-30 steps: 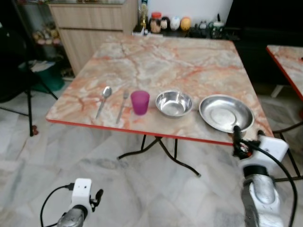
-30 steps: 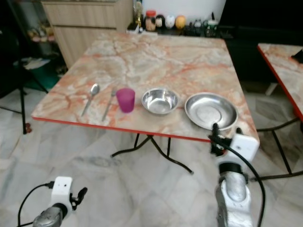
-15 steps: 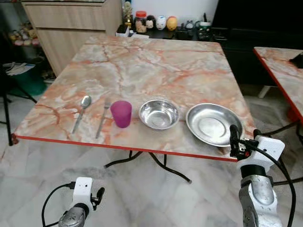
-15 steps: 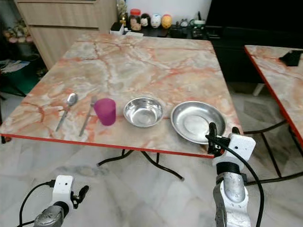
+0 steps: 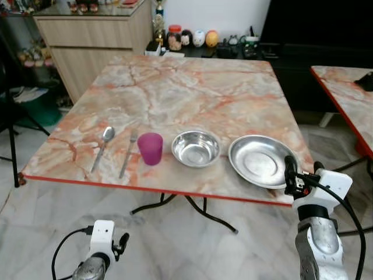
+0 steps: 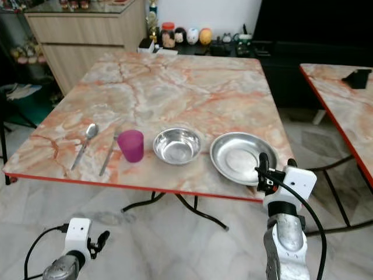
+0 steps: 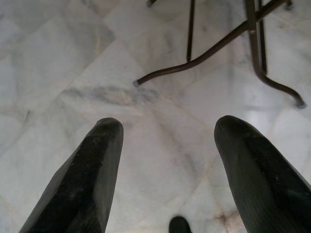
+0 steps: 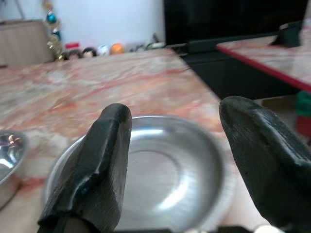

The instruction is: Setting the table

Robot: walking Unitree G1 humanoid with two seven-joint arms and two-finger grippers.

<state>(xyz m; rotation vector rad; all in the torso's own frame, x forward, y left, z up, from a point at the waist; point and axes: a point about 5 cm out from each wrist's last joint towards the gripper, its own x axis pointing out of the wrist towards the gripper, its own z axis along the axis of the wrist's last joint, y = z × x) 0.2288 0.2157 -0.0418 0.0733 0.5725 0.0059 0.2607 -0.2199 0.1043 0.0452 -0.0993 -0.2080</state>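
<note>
Floor: pale marble tiles under a marble-patterned table [image 5: 192,87] with a red edge and folding metal legs.
Left gripper [image 7: 167,179]: hangs low over the floor, fingers spread apart, empty, well short of the table.
Right gripper [image 5: 301,175]: raised at the table's near right corner, fingers apart, nothing between them.
Key relation: steel plate [image 5: 262,160] lies straight ahead of the right gripper, just past its fingertips; in the right wrist view the plate sits between the two fingers. The right arm is clearly nearer.
Plate look: round, shallow, shiny, wide rim, empty.
Row to its left: steel bowl [image 5: 196,148], purple cup [image 5: 150,148], fork [image 5: 128,153], spoon [image 5: 103,146], both utensils pointing away from the robot.
Far edge: jars and small figures [image 5: 189,39].
</note>
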